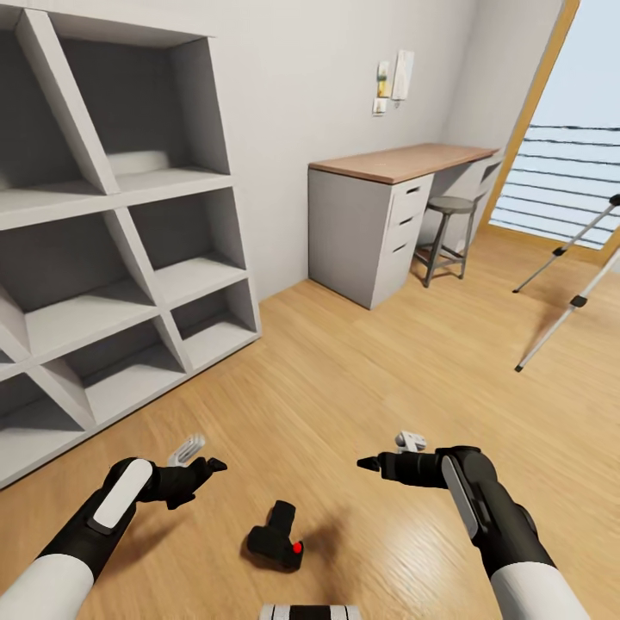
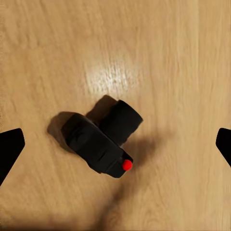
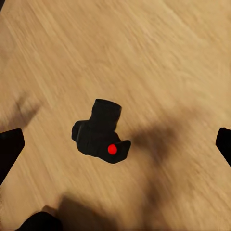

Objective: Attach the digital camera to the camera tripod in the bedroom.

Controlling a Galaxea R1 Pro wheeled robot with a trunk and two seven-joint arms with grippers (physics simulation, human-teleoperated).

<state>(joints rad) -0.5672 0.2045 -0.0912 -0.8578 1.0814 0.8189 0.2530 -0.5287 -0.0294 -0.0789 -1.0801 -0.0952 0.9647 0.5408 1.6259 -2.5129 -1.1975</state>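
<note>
The robot is standing in the bedroom, on the wood floor [image 1: 362,379], with a big grey shelf [image 1: 112,250] at its left and a wood-topped table [image 1: 392,215] by the far wall with a stool [image 1: 448,237] tucked beside it. The camera tripod [image 1: 568,284] is leaning in at the right by the window, well apart from the robot. The digital camera [image 1: 277,537] is lying on the floor just in front of the robot, between the two arms, with its red button [image 1: 297,548] showing. The step now looks like picking the camera up. To do it well, one claw should be coming straight down over the boxy body, with a finger on each side, and squeezing gently, not on the round lens. The left claw [image 1: 211,465] is hanging above the floor, spread wide and holding nothing. The right claw [image 1: 372,463] is doing the same, spread wide, empty, and touching nothing.
</note>
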